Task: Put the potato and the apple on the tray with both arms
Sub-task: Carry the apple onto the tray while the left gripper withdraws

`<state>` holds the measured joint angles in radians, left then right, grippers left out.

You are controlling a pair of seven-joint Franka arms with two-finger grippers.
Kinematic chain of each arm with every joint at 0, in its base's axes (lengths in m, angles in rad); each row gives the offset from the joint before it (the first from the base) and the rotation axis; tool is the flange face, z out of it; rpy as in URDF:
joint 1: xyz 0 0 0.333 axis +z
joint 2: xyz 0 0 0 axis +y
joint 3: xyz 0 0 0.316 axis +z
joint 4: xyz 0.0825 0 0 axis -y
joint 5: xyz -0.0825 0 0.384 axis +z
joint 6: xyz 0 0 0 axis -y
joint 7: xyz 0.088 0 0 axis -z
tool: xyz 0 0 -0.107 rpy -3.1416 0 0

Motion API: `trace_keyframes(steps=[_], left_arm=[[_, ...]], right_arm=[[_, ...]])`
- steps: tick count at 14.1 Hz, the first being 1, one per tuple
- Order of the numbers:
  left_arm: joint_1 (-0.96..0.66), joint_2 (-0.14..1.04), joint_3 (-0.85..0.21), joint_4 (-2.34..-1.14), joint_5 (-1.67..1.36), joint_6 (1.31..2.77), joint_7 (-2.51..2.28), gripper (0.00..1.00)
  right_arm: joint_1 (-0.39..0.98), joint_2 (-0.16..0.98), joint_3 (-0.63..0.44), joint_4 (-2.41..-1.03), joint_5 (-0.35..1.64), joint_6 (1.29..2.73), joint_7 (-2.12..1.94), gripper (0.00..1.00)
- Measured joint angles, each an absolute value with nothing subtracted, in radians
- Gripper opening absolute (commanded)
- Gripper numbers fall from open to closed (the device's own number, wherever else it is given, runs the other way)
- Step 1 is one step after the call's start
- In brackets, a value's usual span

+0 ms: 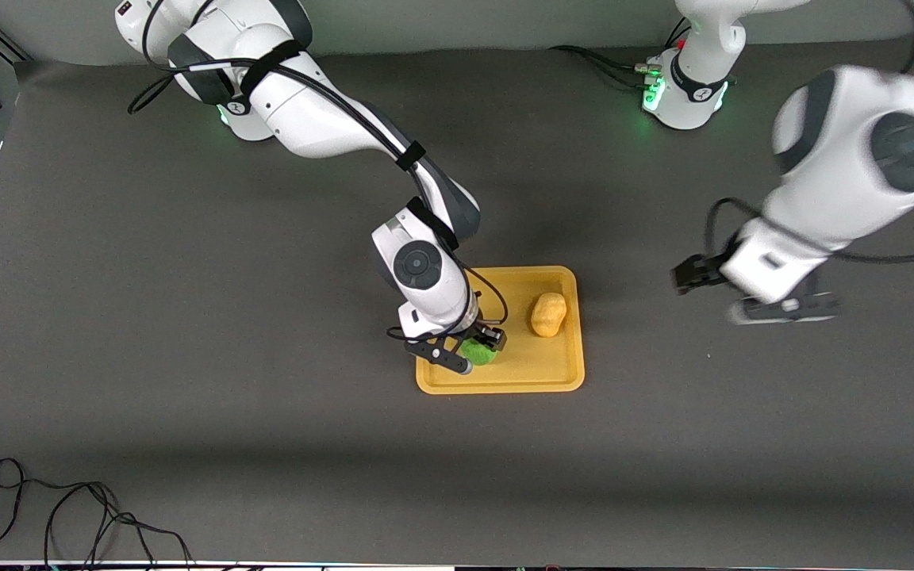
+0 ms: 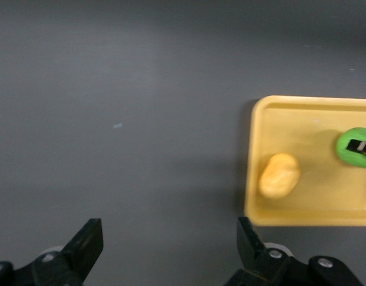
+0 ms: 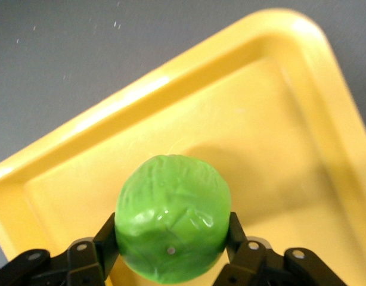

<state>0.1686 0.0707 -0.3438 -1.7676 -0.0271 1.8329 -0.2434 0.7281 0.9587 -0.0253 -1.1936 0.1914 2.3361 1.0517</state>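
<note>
The yellow-orange tray lies mid-table. The potato rests on it, toward the left arm's end. My right gripper is shut on the green apple and holds it low over the tray's corner nearest the front camera, toward the right arm's end. In the right wrist view the apple sits between both fingers of the gripper over the tray. My left gripper is open and empty over bare table beside the tray. Its wrist view shows the gripper, potato, apple and tray.
The dark grey table mat stretches around the tray. Loose black cables lie near the front edge toward the right arm's end. The arm bases stand along the table's back edge.
</note>
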Motion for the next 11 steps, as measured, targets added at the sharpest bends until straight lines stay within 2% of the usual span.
trace_keyframes(steps=[2, 3, 4, 6, 7, 11], left_arm=[[0.227, 0.026, -0.341, -1.755, -0.031, 1.746, -0.177, 1.0], [0.238, 0.017, -0.341, -1.734, -0.031, 1.7, -0.164, 1.0], [0.239, 0.012, -0.341, -1.708, -0.028, 1.66, -0.159, 1.0], [0.239, -0.001, -0.335, -1.66, -0.02, 1.607, -0.146, 1.0], [0.239, -0.007, -0.321, -1.64, -0.019, 1.59, -0.118, 1.0], [0.241, -0.01, -0.282, -1.622, -0.019, 1.57, -0.046, 1.0]], right_arm=[[0.754, 0.957, -0.024, -1.187, 0.191, 2.292, 1.061, 0.4], [0.763, 0.957, -0.025, -1.187, 0.189, 2.272, 1.062, 0.5], [0.767, 0.958, -0.027, -1.188, 0.188, 2.255, 1.062, 0.54], [0.766, 0.96, -0.032, -1.192, 0.187, 2.213, 1.062, 0.81], [0.766, 0.962, -0.034, -1.192, 0.187, 2.195, 1.062, 0.99], [0.766, 0.959, -0.036, -1.188, 0.186, 2.154, 1.062, 1.0]])
